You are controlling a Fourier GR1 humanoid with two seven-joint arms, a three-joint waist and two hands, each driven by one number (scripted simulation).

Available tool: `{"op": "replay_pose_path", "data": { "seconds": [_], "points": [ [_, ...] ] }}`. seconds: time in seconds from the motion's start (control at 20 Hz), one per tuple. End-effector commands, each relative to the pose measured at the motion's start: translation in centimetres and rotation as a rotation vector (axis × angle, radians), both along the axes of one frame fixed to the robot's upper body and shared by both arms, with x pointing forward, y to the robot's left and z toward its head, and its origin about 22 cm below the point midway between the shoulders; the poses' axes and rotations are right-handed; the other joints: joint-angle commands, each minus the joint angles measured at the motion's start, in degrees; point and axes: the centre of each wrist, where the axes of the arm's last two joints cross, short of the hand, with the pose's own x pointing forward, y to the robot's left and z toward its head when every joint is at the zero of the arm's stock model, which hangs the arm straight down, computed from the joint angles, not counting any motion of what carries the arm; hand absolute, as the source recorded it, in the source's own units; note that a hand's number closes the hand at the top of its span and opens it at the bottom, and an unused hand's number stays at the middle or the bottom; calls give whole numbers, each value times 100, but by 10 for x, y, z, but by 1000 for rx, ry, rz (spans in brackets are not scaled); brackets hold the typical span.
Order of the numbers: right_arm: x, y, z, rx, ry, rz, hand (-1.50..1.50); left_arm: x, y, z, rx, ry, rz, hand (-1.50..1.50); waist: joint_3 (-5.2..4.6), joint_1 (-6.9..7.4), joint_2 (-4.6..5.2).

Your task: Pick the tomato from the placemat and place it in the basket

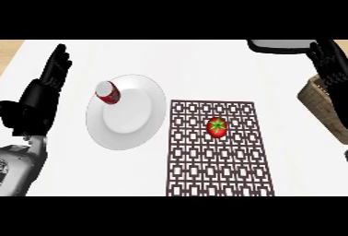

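A red tomato (217, 127) with a green stalk lies on the dark patterned placemat (219, 170), toward its upper middle. A woven basket (323, 105) shows partly at the right edge. My right hand (331, 62) hangs above the basket's far end, well up and right of the tomato, fingers relaxed and holding nothing. My left hand (49, 78) rests open at the left edge, fingers straight and pointing up.
A white plate (132, 120) sits left of the placemat, with a red and white cup (107, 92) standing on its upper left rim. A dark-rimmed round-cornered object (279, 46) is at the top right. The counter's wooden edge (8, 53) shows top left.
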Motion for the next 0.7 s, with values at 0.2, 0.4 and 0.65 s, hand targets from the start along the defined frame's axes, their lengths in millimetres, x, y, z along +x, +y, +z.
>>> {"op": "replay_pose_path", "data": {
  "seconds": [0.2,0.4,0.65],
  "points": [
    [26,63,-13,291,-2,-50,150,-48,2,-119,-170,534,100,0,108,395,103],
    [29,159,-36,205,28,166,150,-57,6,-140,-193,702,78,0,107,552,115],
    [32,230,-63,-4,56,-55,-150,-74,18,-151,-189,732,103,0,93,409,31]
  ]
}}
